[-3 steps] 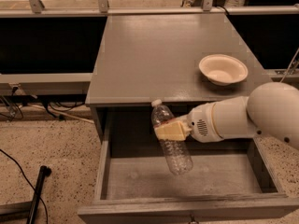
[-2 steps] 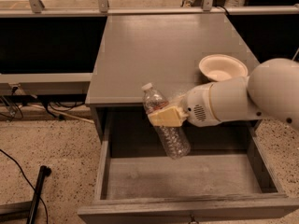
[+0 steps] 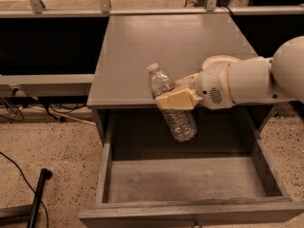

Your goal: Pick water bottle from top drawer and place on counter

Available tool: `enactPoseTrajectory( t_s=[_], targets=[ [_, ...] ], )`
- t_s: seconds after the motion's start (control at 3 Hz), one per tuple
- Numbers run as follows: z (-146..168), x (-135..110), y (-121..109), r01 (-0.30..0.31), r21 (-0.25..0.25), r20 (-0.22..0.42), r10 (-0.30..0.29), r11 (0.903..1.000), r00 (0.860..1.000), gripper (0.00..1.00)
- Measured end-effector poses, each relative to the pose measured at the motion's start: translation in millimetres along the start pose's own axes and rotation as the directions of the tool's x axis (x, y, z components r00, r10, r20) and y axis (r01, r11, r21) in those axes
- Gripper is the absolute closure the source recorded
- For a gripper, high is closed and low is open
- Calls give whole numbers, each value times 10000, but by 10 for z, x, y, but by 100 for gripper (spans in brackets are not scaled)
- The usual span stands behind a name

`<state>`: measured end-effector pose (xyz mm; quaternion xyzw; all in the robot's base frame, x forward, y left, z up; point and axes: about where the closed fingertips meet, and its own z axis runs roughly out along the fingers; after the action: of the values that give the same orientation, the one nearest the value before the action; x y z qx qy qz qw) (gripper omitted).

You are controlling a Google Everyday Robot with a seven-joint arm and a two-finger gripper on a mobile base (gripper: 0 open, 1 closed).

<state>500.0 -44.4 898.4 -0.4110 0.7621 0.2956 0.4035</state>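
Observation:
The water bottle (image 3: pixel 176 115) is clear and ribbed with a white cap and a dark label band. It hangs tilted in the air, cap up and to the left, over the front edge of the counter (image 3: pixel 142 56). My gripper (image 3: pixel 175 99) is shut on the water bottle at its middle, with a cream-coloured finger (image 3: pixel 175 100) across it. The white arm reaches in from the right. The top drawer (image 3: pixel 185 179) stands pulled open below, its weathered grey bottom bare. A small knob (image 3: pixel 194 223) shows at its front.
A small white round bowl (image 3: pixel 219 61) sits on the counter's right side, partly hidden behind my arm. Dark recesses flank the cabinet on both sides. Cables (image 3: pixel 14 110) and a black bar (image 3: pixel 38 196) lie on the speckled floor at the left.
My gripper has lifted the water bottle up out of the drawer. The bottle tilts about as much as before.

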Motion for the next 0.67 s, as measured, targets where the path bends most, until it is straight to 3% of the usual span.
enactPoseTrajectory(
  t_s=[0.33,0.67],
  targets=[
    [5,4,4,-10,-11,-11,10,10000,10000,100],
    [11,-70,-67,236,275,683,-255,9993,9973,100]
  ],
)
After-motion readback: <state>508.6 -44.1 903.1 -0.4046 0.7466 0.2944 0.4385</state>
